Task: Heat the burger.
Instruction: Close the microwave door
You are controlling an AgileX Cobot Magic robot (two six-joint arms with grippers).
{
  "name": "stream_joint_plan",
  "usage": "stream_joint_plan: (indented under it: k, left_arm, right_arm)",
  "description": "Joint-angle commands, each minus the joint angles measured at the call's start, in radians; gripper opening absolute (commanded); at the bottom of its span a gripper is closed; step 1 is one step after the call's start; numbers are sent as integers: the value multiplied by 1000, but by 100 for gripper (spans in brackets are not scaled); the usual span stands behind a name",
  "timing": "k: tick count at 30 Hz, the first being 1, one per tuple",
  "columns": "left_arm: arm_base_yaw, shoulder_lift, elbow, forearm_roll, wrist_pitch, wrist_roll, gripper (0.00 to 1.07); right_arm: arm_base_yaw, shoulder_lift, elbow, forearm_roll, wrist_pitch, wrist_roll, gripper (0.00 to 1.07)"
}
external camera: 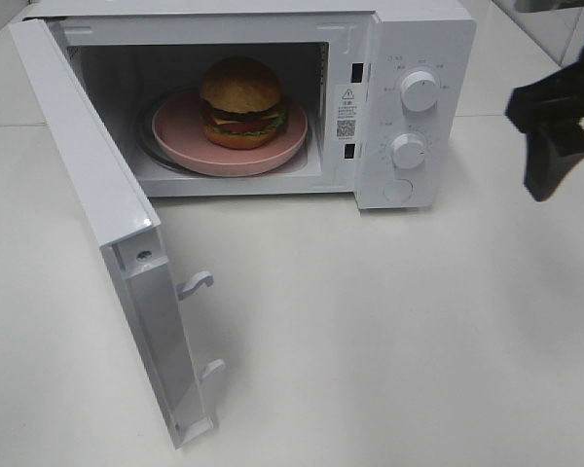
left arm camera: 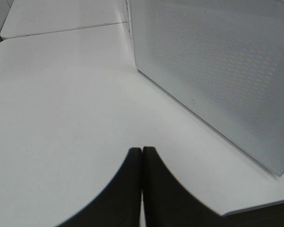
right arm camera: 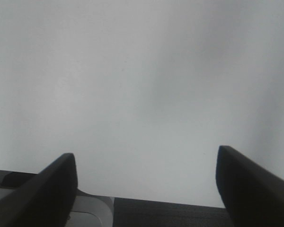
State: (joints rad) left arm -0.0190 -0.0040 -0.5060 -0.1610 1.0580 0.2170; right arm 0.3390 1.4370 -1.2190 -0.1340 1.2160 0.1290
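Burger: the round burger (external camera: 241,102) with a golden-brown bun, red tomato, dark patty and green lettuce sits on a wide pink plate (external camera: 178,139) inside the white box-shaped microwave (external camera: 419,39).
Door: the white hinged door (external camera: 88,185) is swung fully out towards the left side of the overhead view, with its two latch hooks (external camera: 195,283) exposed.
Step in hand: loading looks done, and the oven is not yet shut, so the closing of the door seems to be next.
Left pincer (left arm camera: 142,151): fingers pressed together, holding nothing, low over the white desk (external camera: 370,321) and near the perforated outer face of the door.
Right pincer (right arm camera: 146,156): spread wide and empty, raised above the desk to the right of the microwave, apart from it.
Next move: probably a push on the outer face of the door from the left arm's side, swinging it until the hooks catch. After that, a turn of the upper round dial (external camera: 419,91) or the lower round dial (external camera: 408,151).
Risk: a push near the hinge may slide the whole oven instead.
Hidden: the left arm does not appear in the overhead view.
Cut off: the right arm runs off the frame edge there.
Hard to read: dial markings are too small to tell which dial sets time.
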Motion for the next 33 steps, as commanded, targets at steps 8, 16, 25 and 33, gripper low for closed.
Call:
stream_joint_plan:
  k: [8,16,25,33]
  left_arm:
    - [5,-21,1,-2,-13,-2,0]
    - [5,-21,1,-2,-13,-2,0]
    - [5,-21,1,-4,-13,-2,0]
    - [5,-21,1,-5,-13,-2,0]
  right_arm:
    - [-28,-299,251,-10,-20,47,76]
    - [-25,-625,500,1,-18,61,76]
    - [-25,-899,627,12,-18,50,76]
    - [-25,-1155,662,36,-47,-5,76]
